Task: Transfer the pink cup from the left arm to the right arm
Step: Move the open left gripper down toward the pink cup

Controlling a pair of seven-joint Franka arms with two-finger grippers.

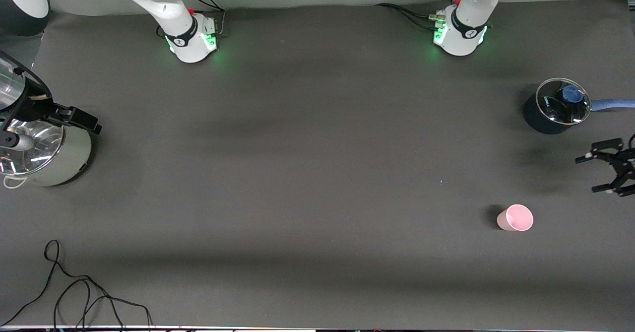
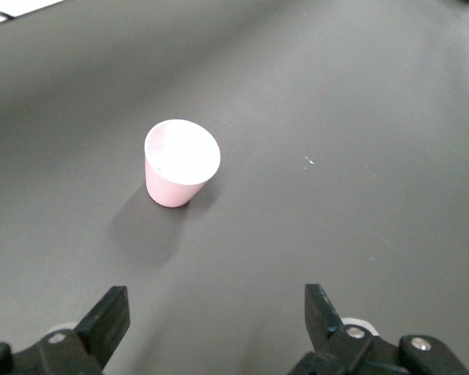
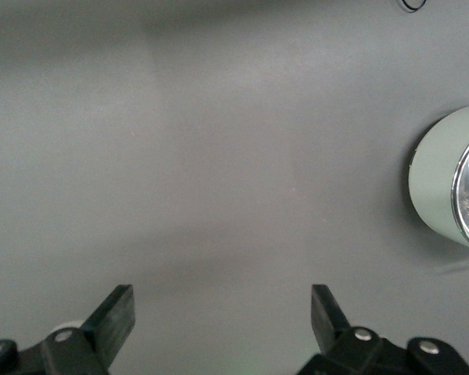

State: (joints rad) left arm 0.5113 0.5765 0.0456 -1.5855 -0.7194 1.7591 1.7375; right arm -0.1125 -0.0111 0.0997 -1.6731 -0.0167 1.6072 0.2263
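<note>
Here, the left gripper has its two black fingers spread wide with nothing between them; it hangs in the air over bare mat at the left arm's end of the table, at roughly three o'clock on the front view's face. In the left wrist view those fingers frame open mat, and the pink cup stands apart from them, clear of both tips. The cup sits upright on its narrow base, mouth up and empty, at about four o'clock from the table's middle in the front view, nearer to the front camera than the gripper and untouched. Farther from the front camera than the gripper, at about two o'clock, a dark blue saucepan rests on the mat under a glass lid with a blue knob, its blue handle pointing off the table's end. The right gripper likewise holds its fingers wide apart around nothing; it waits at nine o'clock, over the rim of a pale green pot with a shiny glass lid that stands at the right arm's end of the table. The right wrist view shows that pot off to one side of the spread fingers. At seven o'clock a thin black cable loops across the dark grey table mat.
</note>
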